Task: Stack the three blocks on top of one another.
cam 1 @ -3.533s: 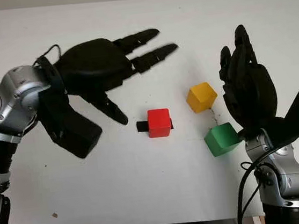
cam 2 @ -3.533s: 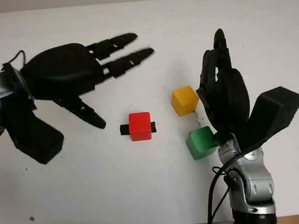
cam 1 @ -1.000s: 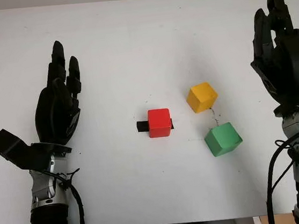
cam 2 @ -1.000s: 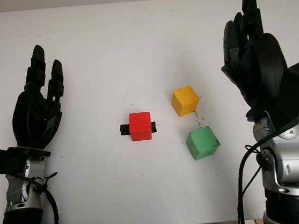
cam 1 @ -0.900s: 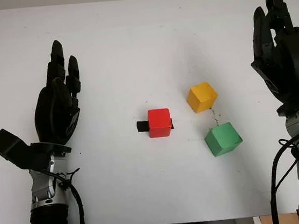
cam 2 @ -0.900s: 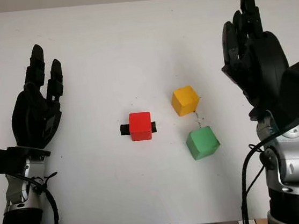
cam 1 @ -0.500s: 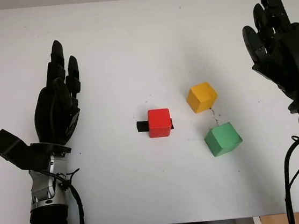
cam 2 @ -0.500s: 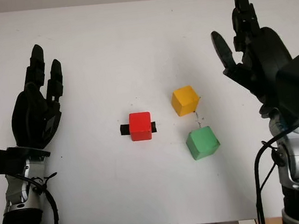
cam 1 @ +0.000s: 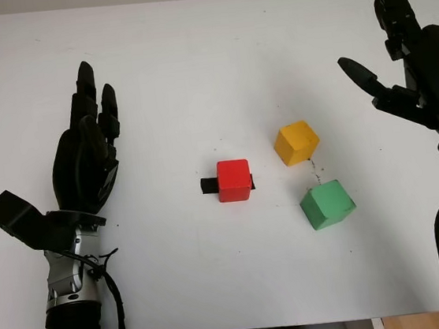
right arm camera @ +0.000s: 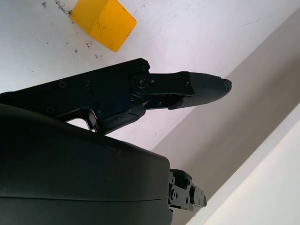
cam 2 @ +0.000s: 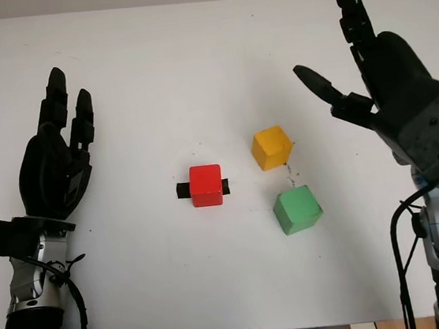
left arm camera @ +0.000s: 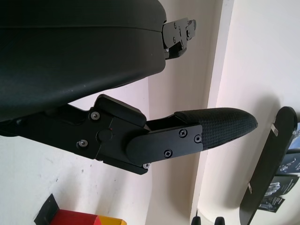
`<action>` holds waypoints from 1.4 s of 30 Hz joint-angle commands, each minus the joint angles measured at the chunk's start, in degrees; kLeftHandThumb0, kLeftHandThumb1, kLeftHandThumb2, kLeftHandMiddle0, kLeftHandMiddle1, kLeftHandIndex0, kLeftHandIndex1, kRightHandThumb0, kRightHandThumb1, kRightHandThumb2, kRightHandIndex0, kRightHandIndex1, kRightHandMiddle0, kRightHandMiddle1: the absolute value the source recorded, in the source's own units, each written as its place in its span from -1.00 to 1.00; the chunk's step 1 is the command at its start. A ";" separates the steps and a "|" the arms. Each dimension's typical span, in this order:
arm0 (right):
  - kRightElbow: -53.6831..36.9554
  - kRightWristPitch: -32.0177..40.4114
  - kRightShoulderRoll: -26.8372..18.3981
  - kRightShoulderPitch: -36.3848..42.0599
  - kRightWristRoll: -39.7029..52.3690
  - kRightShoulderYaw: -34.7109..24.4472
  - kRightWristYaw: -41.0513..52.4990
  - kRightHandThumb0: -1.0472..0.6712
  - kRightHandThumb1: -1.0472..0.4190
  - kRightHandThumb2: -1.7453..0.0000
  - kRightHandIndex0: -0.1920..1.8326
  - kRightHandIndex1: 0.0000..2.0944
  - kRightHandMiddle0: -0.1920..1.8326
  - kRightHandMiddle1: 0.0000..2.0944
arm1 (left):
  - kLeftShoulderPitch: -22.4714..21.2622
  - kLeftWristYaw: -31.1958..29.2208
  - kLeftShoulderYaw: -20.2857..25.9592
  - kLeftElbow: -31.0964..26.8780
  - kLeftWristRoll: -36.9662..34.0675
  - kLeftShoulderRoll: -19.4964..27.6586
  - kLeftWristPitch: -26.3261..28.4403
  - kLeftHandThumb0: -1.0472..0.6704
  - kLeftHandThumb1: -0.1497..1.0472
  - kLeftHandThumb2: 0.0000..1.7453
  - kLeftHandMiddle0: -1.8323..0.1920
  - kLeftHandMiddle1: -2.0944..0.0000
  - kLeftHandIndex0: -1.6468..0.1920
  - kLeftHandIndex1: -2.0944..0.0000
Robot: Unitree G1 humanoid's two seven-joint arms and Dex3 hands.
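Flanking the unstacked red block [cam 1: 234, 180], yellow block [cam 1: 295, 142] and green block [cam 1: 327, 204], left hand [cam 1: 86, 160] and right hand [cam 1: 415, 71] hover empty.

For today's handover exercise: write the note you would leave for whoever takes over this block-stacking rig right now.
Left robot hand: open, above the table's left side.
Right robot hand: open, raised at the right, beyond the blocks.
Red block sits mid-table on a black marker; yellow block to its right and farther back; green block nearer than the yellow. All three apart on the white table.
Done: nothing stacked.
Left: all the stacking.
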 commanded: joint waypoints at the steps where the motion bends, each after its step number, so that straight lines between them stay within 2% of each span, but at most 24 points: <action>1: -0.37 -0.30 -1.36 -0.66 -0.51 -0.04 0.43 -0.65 -1.00 0.62 -0.92 -0.95 -0.92 -0.95 | 0.47 -0.18 0.11 -0.94 0.13 -0.15 -0.08 -0.79 1.00 -0.27 1.00 1.00 1.00 1.00; 14: -3.82 3.07 -7.52 -0.84 -6.52 2.13 6.54 -0.64 -0.98 0.92 -0.88 -0.93 -0.86 -0.93 | 0.12 0.39 -0.06 -0.47 0.74 -0.53 -0.32 -0.80 1.00 -0.29 1.00 1.00 1.00 1.00; 17: -4.85 2.77 -8.44 -0.42 -7.02 2.09 7.85 -0.58 -0.91 0.95 -0.86 -0.93 -0.81 -0.92 | 0.14 0.55 -0.02 -0.43 1.04 -0.59 -0.49 -0.80 1.00 -0.28 1.00 1.00 1.00 1.00; 31: -5.27 0.72 -10.07 -1.06 -10.28 3.13 9.80 -0.40 -0.64 0.97 -0.81 -0.92 -0.67 -0.91 | 0.41 0.64 0.13 -0.20 1.23 -0.67 -0.85 -0.80 1.00 -0.29 1.00 1.00 1.00 1.00; 34: -3.80 0.53 -10.62 -2.45 -12.51 4.94 9.80 -0.36 -0.58 0.97 -0.80 -0.92 -0.61 -0.90 | 0.60 0.49 0.12 -0.49 1.07 -0.51 -0.48 -0.80 1.00 -0.30 1.00 1.00 1.00 1.00; 42: 2.11 -5.39 -11.17 -5.74 -15.00 8.50 10.04 -0.38 -0.54 0.95 -0.80 -0.93 -0.53 -0.90 | 0.98 0.66 0.12 -0.84 1.32 -0.59 -0.99 -0.79 1.00 -0.30 1.00 1.00 1.00 1.00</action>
